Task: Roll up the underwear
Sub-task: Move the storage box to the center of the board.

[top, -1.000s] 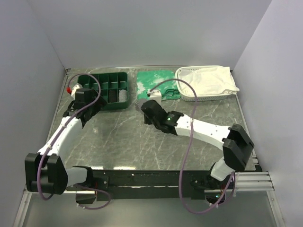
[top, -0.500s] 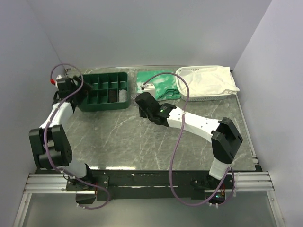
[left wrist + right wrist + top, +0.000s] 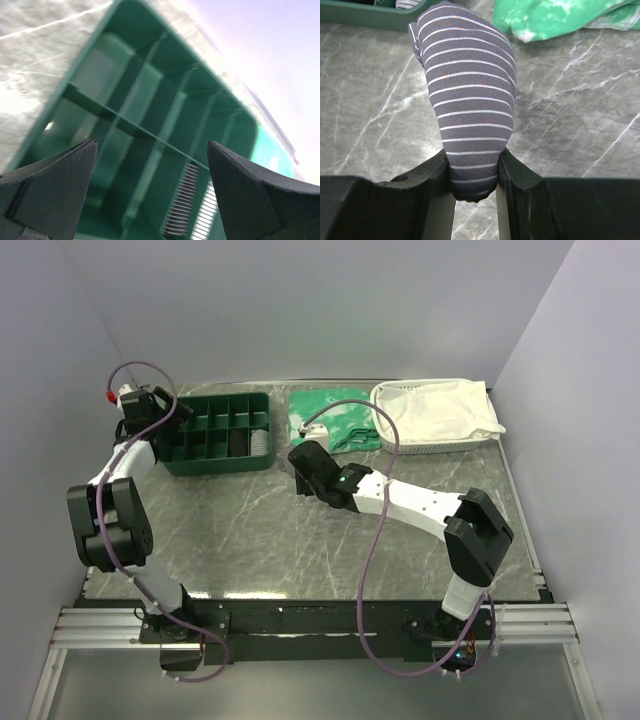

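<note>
The underwear [image 3: 467,90] is a rolled grey bundle with thin pale stripes. My right gripper [image 3: 472,165] is shut on its lower end and holds it over the marble table. From above, the right gripper [image 3: 298,462] sits just to the right of the green tray's right end, and the bundle is mostly hidden beneath it. My left gripper [image 3: 165,412] is at the tray's far left end. In the left wrist view its jaws [image 3: 152,147] stand wide apart with nothing between them, looking into the compartments.
The green divided tray [image 3: 220,466] stands at the back left, with a striped roll [image 3: 258,441] in a right-hand compartment [image 3: 182,200]. A green patterned cloth [image 3: 335,418] lies beside it. A white cloth [image 3: 435,410] fills a white basket [image 3: 400,447] at the back right.
The left arm has folded back and swung its open gripper to the tray's far left end. The right arm has shifted slightly left, still holding the underwear.
</note>
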